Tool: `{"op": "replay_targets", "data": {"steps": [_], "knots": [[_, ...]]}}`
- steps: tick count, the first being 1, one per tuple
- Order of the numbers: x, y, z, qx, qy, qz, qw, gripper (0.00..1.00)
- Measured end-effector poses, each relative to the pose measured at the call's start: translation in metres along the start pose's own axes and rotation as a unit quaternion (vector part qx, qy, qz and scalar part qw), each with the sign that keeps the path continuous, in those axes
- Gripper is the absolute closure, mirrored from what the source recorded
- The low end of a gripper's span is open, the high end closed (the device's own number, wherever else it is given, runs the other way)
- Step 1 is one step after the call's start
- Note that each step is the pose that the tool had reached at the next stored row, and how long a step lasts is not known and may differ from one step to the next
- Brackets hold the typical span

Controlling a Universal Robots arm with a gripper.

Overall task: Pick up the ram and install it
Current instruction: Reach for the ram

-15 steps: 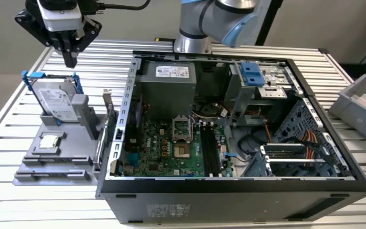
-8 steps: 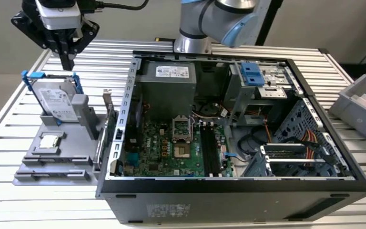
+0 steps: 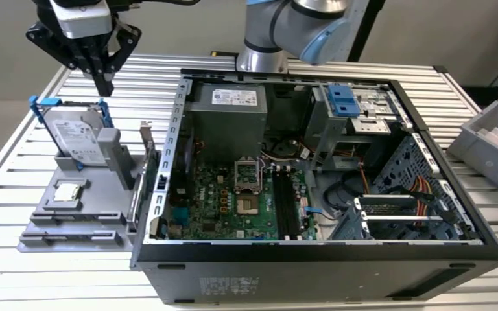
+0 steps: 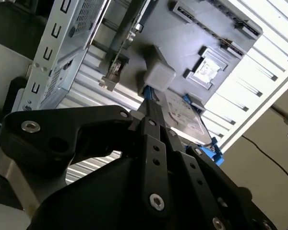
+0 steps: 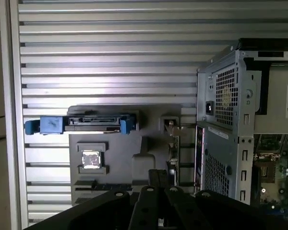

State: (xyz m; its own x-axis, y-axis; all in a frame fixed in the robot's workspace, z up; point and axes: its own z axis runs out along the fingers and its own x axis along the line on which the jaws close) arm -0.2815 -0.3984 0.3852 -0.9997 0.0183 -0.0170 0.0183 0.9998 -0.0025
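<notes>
Hand [image 3: 103, 86] above hard drive [image 3: 78, 135]

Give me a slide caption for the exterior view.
End effector hovers above the hard drive beside the open computer case.

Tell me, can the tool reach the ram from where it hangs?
Probably yes. The ram stands on edge in the gray fixture, top edge uncovered, and the tool hangs above, over the hard drive. The case wall sits close beside it, and the tool looks shut.
</notes>
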Motion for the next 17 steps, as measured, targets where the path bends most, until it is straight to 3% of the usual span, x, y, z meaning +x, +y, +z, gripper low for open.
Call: {"op": "replay_targets", "data": {"steps": [2,3,4,5,9,10,11,13,15,16,17], "knots": [[0.0043,0.0,0.0,-0.002,-0.0133,0.0,0.99991,1.0],[0.0065,0.0,-0.0001,-0.0027,-0.0183,0.0,0.99983,1.0],[0.0088,0.0003,-0.0001,-0.0028,-0.021,0.0,0.99978,1.0],[0.0114,0.0006,-0.0002,-0.0028,-0.0226,0.0,0.99974,1.0],[0.019,0.0007,-0.0003,-0.0051,-0.023,0.0,0.99972,1.0],[0.0204,0.0007,-0.0003,-0.0078,-0.0227,0.0,0.99971,1.0],[0.0216,0.0006,-0.0004,-0.0107,-0.0202,0.0,0.99974,1.0],[0.0236,0.0007,-0.0002,-0.0162,-0.0097,0.001,0.99982,1.0],[0.0257,0.0007,-0.0004,-0.0191,0.0023,0.001,0.99981,1.0],[0.0269,0.0006,-0.0005,-0.0193,0.0049,0.001,0.9998,1.0],[0.0278,0.0006,-0.0005,-0.0193,0.005,0.0,0.9998,1.0]]}}
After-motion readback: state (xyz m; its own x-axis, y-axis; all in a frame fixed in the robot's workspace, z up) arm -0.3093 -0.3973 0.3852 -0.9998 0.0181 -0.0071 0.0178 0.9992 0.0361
